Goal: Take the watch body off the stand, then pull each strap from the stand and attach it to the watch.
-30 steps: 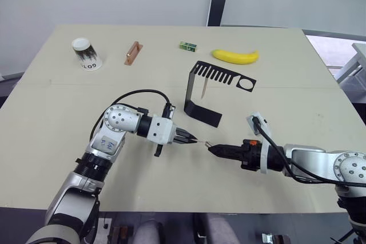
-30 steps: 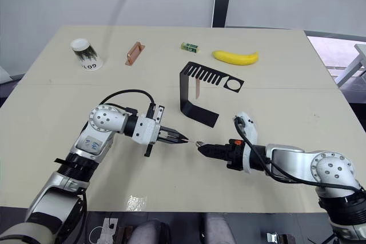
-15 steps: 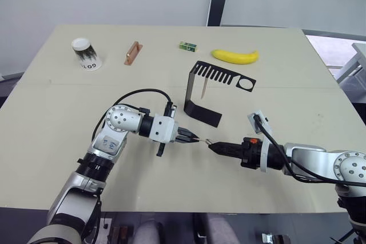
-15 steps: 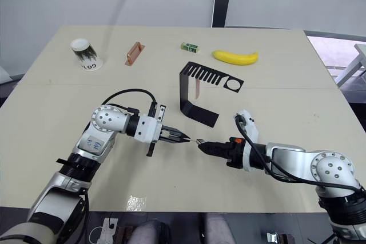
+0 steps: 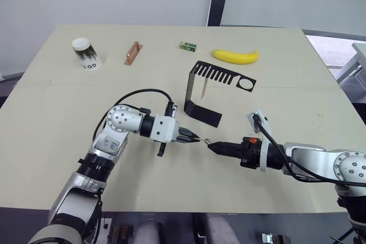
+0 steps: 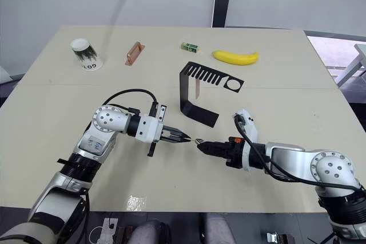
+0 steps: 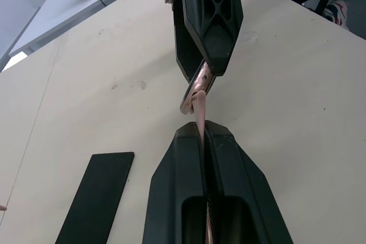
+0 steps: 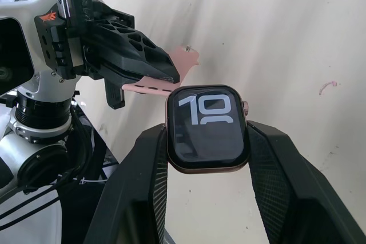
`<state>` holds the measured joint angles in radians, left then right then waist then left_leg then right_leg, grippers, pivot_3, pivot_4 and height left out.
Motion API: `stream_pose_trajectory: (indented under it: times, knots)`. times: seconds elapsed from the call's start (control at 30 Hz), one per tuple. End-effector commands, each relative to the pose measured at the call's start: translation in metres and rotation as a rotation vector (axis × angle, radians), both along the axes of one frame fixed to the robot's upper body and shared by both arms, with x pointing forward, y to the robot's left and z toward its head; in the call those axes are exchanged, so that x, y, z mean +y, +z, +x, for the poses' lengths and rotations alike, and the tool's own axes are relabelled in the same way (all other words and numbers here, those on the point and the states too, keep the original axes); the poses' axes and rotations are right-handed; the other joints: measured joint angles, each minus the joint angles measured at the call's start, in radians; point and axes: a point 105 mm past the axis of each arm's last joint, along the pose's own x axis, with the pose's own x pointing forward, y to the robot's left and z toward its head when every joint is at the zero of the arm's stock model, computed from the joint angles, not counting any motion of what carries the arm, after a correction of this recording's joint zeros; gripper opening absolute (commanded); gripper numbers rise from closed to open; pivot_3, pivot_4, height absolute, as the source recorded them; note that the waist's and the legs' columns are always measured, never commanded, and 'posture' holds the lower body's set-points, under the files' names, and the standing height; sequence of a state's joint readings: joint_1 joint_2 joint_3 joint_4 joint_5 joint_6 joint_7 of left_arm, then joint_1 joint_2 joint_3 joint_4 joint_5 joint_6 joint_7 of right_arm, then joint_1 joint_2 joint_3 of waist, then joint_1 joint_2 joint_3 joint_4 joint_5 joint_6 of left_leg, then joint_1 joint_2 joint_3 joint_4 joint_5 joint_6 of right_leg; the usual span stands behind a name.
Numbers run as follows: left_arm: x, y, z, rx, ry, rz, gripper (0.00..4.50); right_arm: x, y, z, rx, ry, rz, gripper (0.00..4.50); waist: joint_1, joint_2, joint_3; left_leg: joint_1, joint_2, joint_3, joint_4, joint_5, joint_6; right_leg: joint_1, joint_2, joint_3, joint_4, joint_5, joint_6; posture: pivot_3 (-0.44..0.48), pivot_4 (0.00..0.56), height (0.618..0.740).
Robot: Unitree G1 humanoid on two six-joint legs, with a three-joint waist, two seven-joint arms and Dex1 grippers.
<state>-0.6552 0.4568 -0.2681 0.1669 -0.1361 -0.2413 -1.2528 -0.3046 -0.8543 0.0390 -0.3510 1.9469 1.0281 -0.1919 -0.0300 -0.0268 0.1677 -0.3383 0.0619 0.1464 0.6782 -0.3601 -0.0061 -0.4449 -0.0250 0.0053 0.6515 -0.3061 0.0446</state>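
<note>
Watch body (image 8: pixel 206 128) sits clamped in the right pincer (image 8: pixel 207 141) above the bench (image 5: pixel 68 112), facing a pink strap (image 7: pixel 199 111) clenched in the left pincer (image 7: pixel 204 135). First attachment underway; the strap end apparently needs sliding squarely into the case slot.

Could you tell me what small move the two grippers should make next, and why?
Probably ease the left gripper toward the right gripper, sliding the strap into the watch body. Each is shut on its part, tips nearly meeting, and the strap's end sits just beside the case edge.
</note>
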Motion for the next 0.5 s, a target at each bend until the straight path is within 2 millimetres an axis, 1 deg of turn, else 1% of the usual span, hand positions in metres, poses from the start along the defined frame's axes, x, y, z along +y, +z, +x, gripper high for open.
stream_pose_trajectory:
  times: [0.03, 0.5]
  knots:
    - [-0.009, 0.007, -0.004, -0.026, -0.020, -0.031, 0.00, 0.008, 0.011, -0.006, -0.039, 0.048, 0.015, 1.52, 0.000, 0.000, 0.000, 0.000, 0.000, 0.000, 0.000, 0.000, 0.000, 0.000, 0.000, 0.000, 0.000, 0.000, 0.000, 0.000, 0.150, 0.740]
    - [-0.021, 0.004, -0.008, -0.006, -0.024, -0.042, 0.00, 0.009, 0.009, -0.008, -0.041, 0.053, -0.020, 1.52, 0.000, 0.000, 0.000, 0.000, 0.000, 0.000, 0.000, 0.000, 0.000, 0.000, 0.000, 0.000, 0.000, 0.000, 0.000, 0.000, 0.150, 0.740]
